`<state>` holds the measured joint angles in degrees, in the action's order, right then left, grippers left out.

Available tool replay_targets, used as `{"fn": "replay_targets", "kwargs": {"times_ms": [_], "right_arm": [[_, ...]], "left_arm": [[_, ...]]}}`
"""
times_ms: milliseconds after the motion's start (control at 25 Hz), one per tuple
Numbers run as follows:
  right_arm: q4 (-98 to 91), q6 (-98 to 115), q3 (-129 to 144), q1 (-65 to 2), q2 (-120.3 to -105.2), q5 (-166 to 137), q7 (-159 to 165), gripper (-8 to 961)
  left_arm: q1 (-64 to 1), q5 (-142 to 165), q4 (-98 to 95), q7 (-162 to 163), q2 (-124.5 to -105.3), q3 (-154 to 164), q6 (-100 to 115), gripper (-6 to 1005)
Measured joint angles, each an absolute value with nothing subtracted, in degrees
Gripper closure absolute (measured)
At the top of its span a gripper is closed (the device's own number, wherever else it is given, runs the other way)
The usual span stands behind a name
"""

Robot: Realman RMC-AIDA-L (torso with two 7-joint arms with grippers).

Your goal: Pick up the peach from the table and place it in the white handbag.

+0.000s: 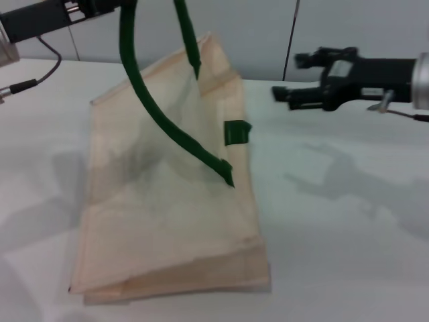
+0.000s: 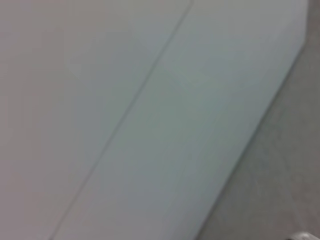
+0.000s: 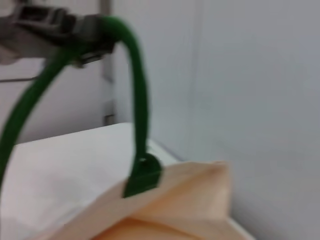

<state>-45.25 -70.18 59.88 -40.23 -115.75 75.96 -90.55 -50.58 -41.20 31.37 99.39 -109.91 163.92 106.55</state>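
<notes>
The white handbag [image 1: 167, 221] lies tilted on the table [image 1: 348, 248], its mouth end raised. My left gripper [image 1: 100, 8] at the top left is shut on one dark-green rope handle [image 1: 151, 107] and holds it up. The right wrist view shows that gripper [image 3: 65, 30], the handle [image 3: 137, 100] and the bag's top edge [image 3: 180, 200]. My right gripper [image 1: 287, 75] hovers to the right of the bag's mouth, above the table, open and empty. The peach is not in view. The left wrist view shows only a pale wall.
A green strand rises from the bag's far edge. A cable [image 1: 40, 74] hangs from my left arm at the far left. A grey wall [image 1: 268, 33] runs behind the table.
</notes>
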Motion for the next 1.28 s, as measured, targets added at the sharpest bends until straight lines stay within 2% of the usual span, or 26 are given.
{"fn": "replay_targets", "kwargs": {"times_ms": [320, 640, 720, 1000, 1280], "right_arm": [[-46.17, -67.18, 51.84, -35.87, -115.82, 76.15, -91.49, 74], [-44.78, -65.02, 49.74, -34.71, -116.15, 78.56, -94.97, 74], [-44.54, -64.50, 49.44, -34.66, -116.17, 78.79, -95.36, 74], [-37.80, -61.35, 47.73, -34.40, -116.44, 87.12, -104.96, 75], [-26.34, -61.28, 46.34, -34.10, -116.41, 104.29, -123.90, 75]], "left_arm": [[-47.07, -44.97, 31.31, 96.76, -110.85, 163.77, 101.06, 644], [-45.17, -47.54, 31.28, 92.90, -111.80, 163.82, 99.32, 479], [-44.55, -48.98, 31.28, 91.57, -112.13, 163.82, 98.95, 290], [-40.99, -58.36, 31.36, 79.58, -115.60, 163.80, 97.26, 203], [-37.87, -63.53, 27.89, 69.48, -116.33, 163.36, 92.21, 210]]}}
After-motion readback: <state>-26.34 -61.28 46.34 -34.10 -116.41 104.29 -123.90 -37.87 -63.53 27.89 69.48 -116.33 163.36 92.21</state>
